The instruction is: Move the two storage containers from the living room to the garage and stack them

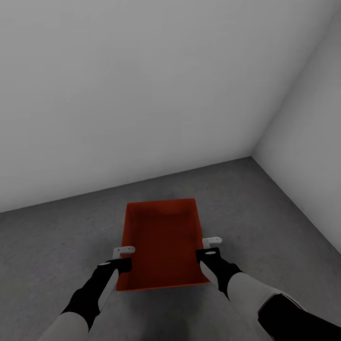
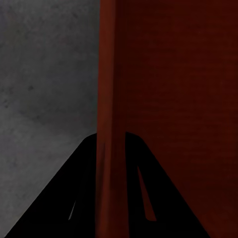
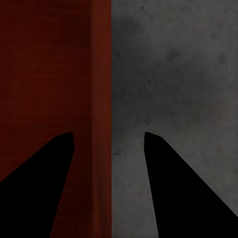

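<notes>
Head view, storage container (image 1: 161, 244) lengthwise away, floor (image 1: 57, 246)

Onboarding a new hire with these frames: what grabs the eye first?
The orange-red storage container stands out against the dark grey concrete floor, near the corner of two bare pale walls. Next, the two grippers at its long sides: the left gripper is closed on one wall, while the right gripper straddles the opposite wall with its fingers apart.

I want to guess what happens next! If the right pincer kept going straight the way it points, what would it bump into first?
Probably the wall of the orange-red bin. The right pincer is open, one finger either side of that wall, with grey floor beyond. How far is hard to tell.
</notes>
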{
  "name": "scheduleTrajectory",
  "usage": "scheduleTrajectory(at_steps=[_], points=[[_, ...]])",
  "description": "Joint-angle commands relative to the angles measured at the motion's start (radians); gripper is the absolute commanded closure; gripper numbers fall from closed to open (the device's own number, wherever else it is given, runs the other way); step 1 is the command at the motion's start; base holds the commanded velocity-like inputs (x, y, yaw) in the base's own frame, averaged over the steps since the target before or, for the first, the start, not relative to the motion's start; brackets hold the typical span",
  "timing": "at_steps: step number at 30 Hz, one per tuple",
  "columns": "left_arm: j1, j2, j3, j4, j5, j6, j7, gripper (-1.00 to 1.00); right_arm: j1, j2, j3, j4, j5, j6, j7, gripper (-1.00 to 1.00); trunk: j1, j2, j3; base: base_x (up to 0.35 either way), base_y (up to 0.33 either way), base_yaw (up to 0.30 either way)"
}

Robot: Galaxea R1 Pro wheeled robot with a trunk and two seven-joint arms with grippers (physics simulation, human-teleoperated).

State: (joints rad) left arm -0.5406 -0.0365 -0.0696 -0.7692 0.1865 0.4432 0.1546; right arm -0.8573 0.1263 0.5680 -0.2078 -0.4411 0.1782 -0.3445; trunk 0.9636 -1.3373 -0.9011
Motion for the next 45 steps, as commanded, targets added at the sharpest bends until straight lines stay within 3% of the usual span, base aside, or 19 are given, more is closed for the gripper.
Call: scheduleTrajectory(at_steps=[1,6,12,20,26,31,37,45], points=[[-0.001,0.018,0.000,-0.004,0.000,0.005,0.014,1.00,0.000,-0.004,0.026,0.046,-0.027,0.006,-0.004,1.00,0.004,-0.008,-0.004,0.000,0.000,0.000],[-0.001,0.018,0.001,-0.004,0.000,0.005,0.014,1.00,0.000,-0.004,0.026,0.046,-0.026,0.006,-0.004,1.00,0.023,-0.043,-0.020,0.000,0.000,0.000],[-0.001,0.018,0.001,-0.004,0.000,0.005,0.014,1.00,0.000,-0.004,0.026,0.046,-0.026,0.006,-0.004,1.00,0.023,-0.043,-0.020,0.000,0.000,0.000],[-0.001,0.018,0.000,-0.004,0.000,0.005,0.015,1.00,0.000,-0.004,0.026,0.046,-0.026,0.006,-0.004,1.00,0.054,-0.099,-0.045,0.000,0.000,0.000],[-0.001,0.018,0.001,-0.004,-0.001,0.005,0.015,1.00,0.000,-0.004,0.026,0.047,-0.025,0.006,-0.004,1.00,0.054,-0.099,-0.045,0.000,0.000,0.000],[-0.001,0.017,0.000,-0.004,-0.001,0.005,0.014,1.00,0.000,-0.004,0.026,0.047,-0.025,0.006,-0.004,1.00,0.073,-0.134,-0.060,0.000,0.000,0.000],[-0.001,0.018,0.000,-0.004,-0.001,0.005,0.014,1.00,0.000,-0.003,0.026,0.047,-0.025,0.006,-0.004,1.00,0.073,-0.134,-0.060,0.000,0.000,0.000],[-0.001,0.018,0.001,-0.004,-0.001,0.005,0.014,1.00,0.000,-0.003,0.026,0.047,-0.025,0.006,-0.004,1.00,0.092,-0.169,-0.076,0.000,0.000,0.000]])
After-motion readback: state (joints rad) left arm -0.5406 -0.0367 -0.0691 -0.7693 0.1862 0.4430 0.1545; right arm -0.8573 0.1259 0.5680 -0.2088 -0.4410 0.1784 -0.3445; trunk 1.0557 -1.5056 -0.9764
